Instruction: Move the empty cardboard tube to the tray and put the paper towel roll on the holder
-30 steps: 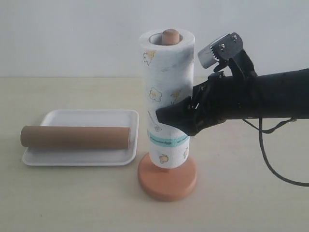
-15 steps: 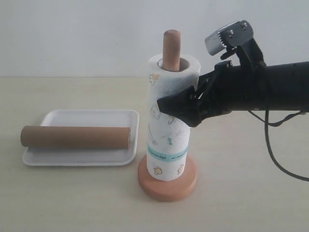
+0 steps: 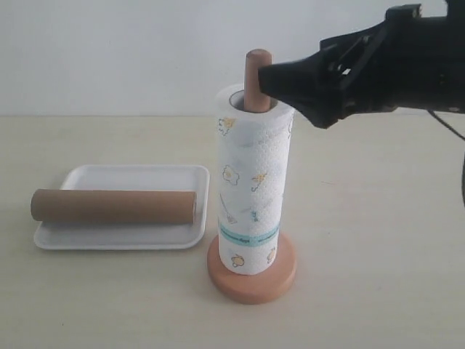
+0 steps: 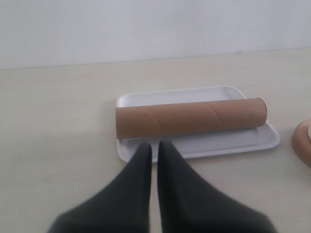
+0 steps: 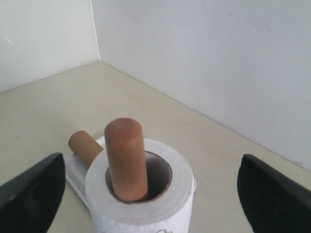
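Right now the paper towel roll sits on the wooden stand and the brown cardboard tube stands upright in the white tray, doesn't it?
Not quite. The cardboard tube lies on its side across the white tray, not upright; the exterior view shows this plainly. The rest holds: the paper towel roll does sit on the wooden stand.

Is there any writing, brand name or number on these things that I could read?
None can be read.
The teal band on the paper towel roll may carry print, but it is too small and blurred.
The cardboard tube, tray and holder show no markings.
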Motion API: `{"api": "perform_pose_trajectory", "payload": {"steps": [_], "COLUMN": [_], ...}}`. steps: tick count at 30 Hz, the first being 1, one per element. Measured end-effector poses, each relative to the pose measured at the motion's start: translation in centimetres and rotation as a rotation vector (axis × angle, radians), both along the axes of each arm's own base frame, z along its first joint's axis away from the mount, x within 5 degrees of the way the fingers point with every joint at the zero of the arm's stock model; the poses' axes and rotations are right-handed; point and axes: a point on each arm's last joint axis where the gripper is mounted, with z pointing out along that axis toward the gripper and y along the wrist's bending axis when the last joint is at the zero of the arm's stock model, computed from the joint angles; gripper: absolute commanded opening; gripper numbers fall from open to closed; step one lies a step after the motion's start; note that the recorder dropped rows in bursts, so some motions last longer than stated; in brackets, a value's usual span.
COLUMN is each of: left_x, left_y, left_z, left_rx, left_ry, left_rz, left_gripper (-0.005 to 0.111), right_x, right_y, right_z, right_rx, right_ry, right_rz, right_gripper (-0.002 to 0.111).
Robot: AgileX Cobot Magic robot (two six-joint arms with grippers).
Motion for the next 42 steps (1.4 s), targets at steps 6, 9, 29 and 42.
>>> {"api": "perform_pose_trajectory", "payload": {"steps": [6,9,29,42], "left_x": [0.0,0.0,0.0,0.0], "left_y": [0.0,0.0,0.0,0.0], "left_z": [0.0,0.0,0.0,0.0], "left_rx": [0.000,0.000,0.000,0.000], "left_ry": [0.000,0.000,0.000,0.000], "left_rz": [0.000,0.000,0.000,0.000], "left_gripper": [0.004,0.004,0.004,0.004], "right_x": [-2.0,-2.9,-12.0,-12.3], "right_y": [-0.8,-1.3,-3.9,-4.2], "right_z": [1.8,2.5,5.3,5.5], "right_rx": [0.034,0.062,0.090,0.079], "right_ry": [-0.007,0.022,0.146,0.107], "right_rz": [-0.012,-0.036,0.060,0.047], "right_gripper": [0.083,0.057,0.000,0.000]}}
